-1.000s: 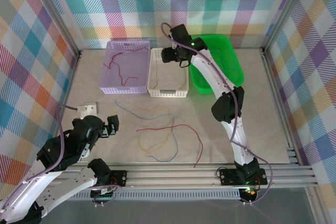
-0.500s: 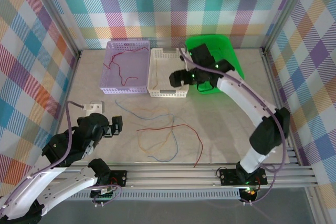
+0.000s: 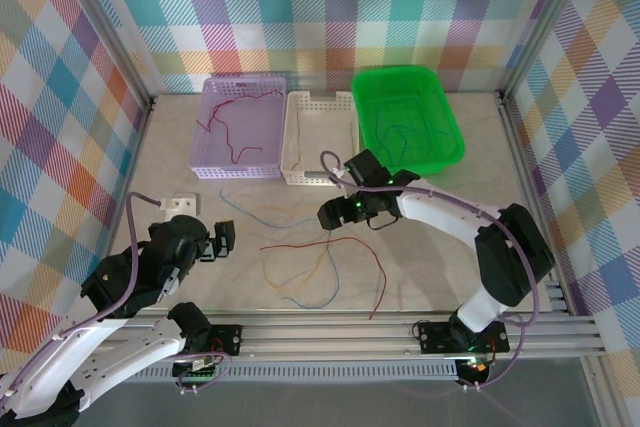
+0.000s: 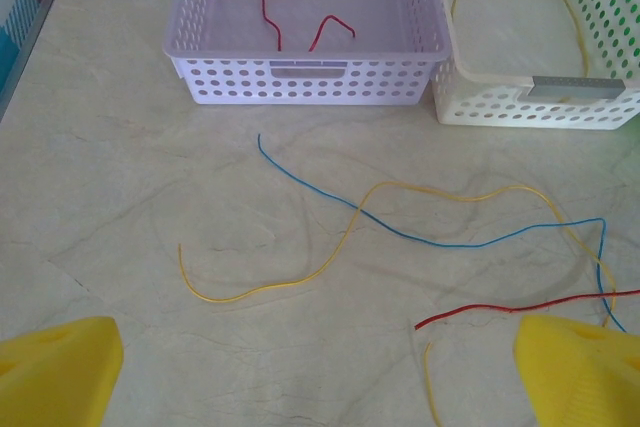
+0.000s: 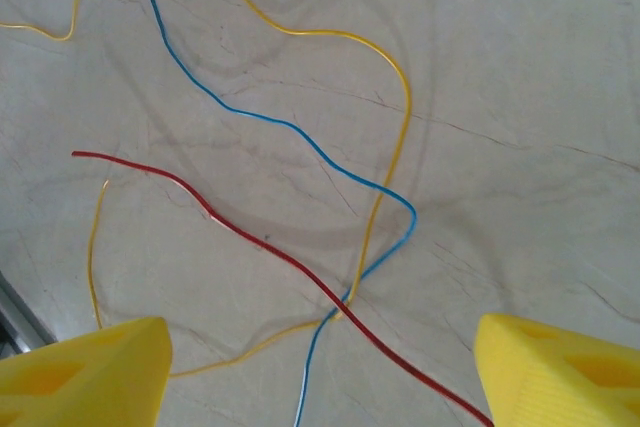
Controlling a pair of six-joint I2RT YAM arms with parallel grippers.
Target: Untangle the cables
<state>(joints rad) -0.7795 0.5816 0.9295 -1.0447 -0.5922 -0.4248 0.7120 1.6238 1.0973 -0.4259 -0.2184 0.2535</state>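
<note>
A pale marble-look table (image 3: 430, 277) carries three bins in a row along its far edge: a lilac basket (image 3: 235, 171) on the left, a white basket (image 3: 318, 179) touching it in the middle, and a green tub (image 3: 400, 71) on the right. The right arm (image 3: 440, 212) reaches leftward across the middle of the table, while the left arm (image 3: 130, 287) is folded low at the near left corner. The right gripper (image 5: 320, 347) hangs over the loose wires with its fingers spread wide and nothing between them. The left gripper (image 4: 318, 367) is also spread fully and empty, facing the baskets from well back. On the bare table lie a red cable (image 5: 230, 222), a blue cable (image 5: 250, 117) and a yellow cable (image 5: 330, 35), all three crossing at one spot just ahead of the right gripper's fingers. A red wire (image 3: 230, 132) curls inside the lilac basket, a yellow wire (image 4: 570, 12) lies in the white basket, and thin dark wires (image 3: 400, 132) lie in the green tub.
</note>
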